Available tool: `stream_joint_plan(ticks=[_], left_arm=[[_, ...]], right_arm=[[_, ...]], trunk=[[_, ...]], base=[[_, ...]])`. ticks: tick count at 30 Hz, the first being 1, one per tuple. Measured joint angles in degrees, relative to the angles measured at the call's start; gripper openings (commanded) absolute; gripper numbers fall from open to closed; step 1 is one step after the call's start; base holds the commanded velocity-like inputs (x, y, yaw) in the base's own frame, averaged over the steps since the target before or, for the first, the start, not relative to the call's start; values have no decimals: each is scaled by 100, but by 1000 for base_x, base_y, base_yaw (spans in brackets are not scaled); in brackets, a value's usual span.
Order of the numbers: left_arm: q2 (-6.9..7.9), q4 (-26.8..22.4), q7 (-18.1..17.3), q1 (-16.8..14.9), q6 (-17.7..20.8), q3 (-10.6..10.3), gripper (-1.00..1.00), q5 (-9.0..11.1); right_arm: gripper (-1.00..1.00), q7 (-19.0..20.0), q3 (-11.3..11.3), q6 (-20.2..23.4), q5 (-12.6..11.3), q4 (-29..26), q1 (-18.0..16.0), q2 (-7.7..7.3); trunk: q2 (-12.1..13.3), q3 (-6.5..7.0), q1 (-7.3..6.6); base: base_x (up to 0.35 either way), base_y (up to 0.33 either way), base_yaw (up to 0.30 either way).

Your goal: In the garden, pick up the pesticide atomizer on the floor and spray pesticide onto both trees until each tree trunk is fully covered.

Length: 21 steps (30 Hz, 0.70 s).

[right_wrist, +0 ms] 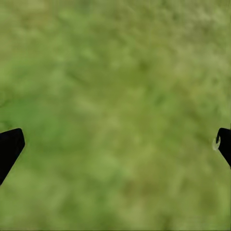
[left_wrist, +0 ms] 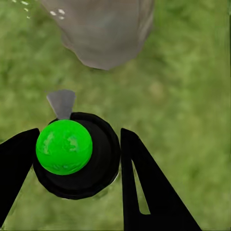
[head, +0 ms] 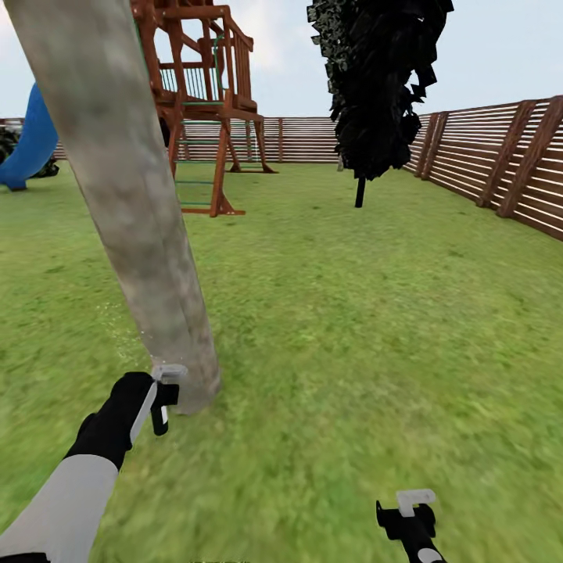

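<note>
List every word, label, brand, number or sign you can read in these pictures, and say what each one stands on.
None: no readable text on the pesticide atomizer in the left gripper, the tree trunk, the fence or the play tower.

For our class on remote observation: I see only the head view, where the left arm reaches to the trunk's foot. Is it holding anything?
Observer: Yes. In the left wrist view the left gripper has its jaws either side of a round black atomizer with a green top.
Operator: Where does its nozzle face?
Observer: Its grey spout aims at the tree trunk, close ahead.
Operator: And the right arm?
Observer: The right gripper is open, with blurred grass between its jaws.
</note>
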Motion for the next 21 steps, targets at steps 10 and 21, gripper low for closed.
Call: stream_joint_plan(ticks=[10, 21], left_arm=[[-154, -197, 9, -315, 241, 26, -100, -38], [-152, -201, -4, -678, 325, 104, -100, -42]], right_arm=[[100, 0, 0, 0, 0, 0, 1, 0], [100, 0, -7, 0, 0, 0, 1, 0]], trunk=[[0, -1, 0], [0, -1, 1]], base=[[0, 0, 278], [0, 0, 267]])
